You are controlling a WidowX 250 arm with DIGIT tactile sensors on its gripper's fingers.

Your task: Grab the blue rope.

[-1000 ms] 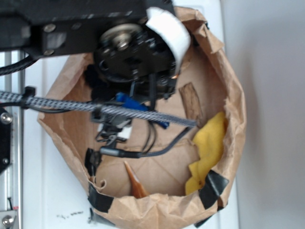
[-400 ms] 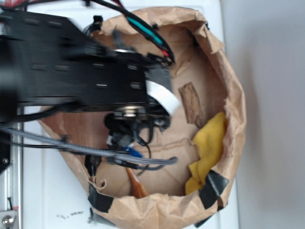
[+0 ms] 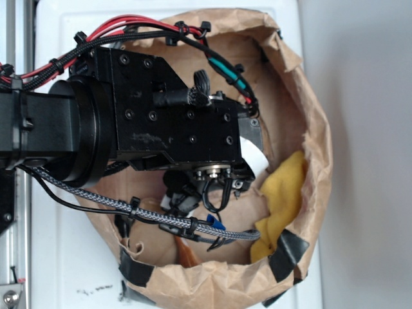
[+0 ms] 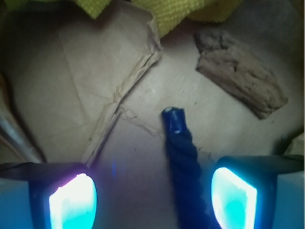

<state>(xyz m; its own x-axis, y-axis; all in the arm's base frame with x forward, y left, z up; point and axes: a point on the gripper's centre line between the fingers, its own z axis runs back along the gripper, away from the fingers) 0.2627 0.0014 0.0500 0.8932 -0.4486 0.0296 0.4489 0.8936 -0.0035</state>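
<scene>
Since a second ago, arm has turned above the paper bag [image 3: 309, 84]. Gripper [image 4: 152, 198] spread wide, blue rope [image 4: 183, 162] between its pads [image 4: 233, 198], nearer the right one.

The black arm [image 3: 129, 122] reaches in from the left of the exterior view, its boxy wrist section lying level and bundled red and black wires running along its top. A grey braided cable [image 3: 161, 219] loops beneath it. In the wrist view the claw [image 4: 152, 200] points downward, its two glowing pads [image 4: 74, 202] spread wide apart.
</scene>
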